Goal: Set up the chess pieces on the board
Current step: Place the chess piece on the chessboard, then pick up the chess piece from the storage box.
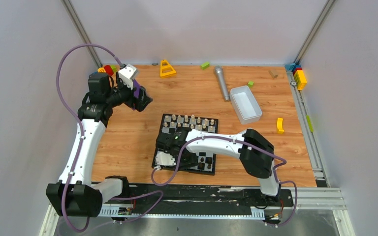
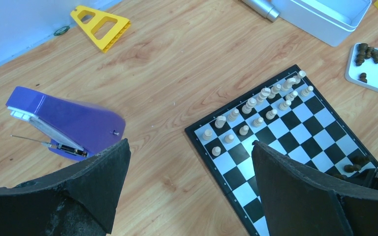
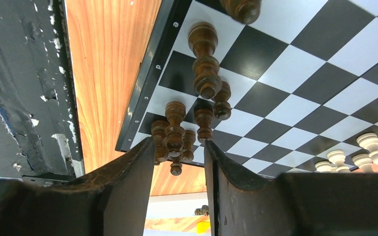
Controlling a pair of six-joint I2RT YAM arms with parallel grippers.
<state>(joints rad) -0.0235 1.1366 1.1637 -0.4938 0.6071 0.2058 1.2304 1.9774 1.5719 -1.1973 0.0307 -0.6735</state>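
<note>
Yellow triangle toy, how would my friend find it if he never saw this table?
Start at the chessboard in the middle of the wooden table and look to the far wall. The yellow triangle toy lies flat there, left of a small green block. It alone is a triangle with cut-out holes.

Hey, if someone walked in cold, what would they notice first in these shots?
The chessboard sits mid-table, cream pieces ranked along its far side. The right gripper holds its fingers low over a cluster of dark brown pieces at the near side; the left gripper hovers, fingers wide open, beside a purple stapler.
</note>
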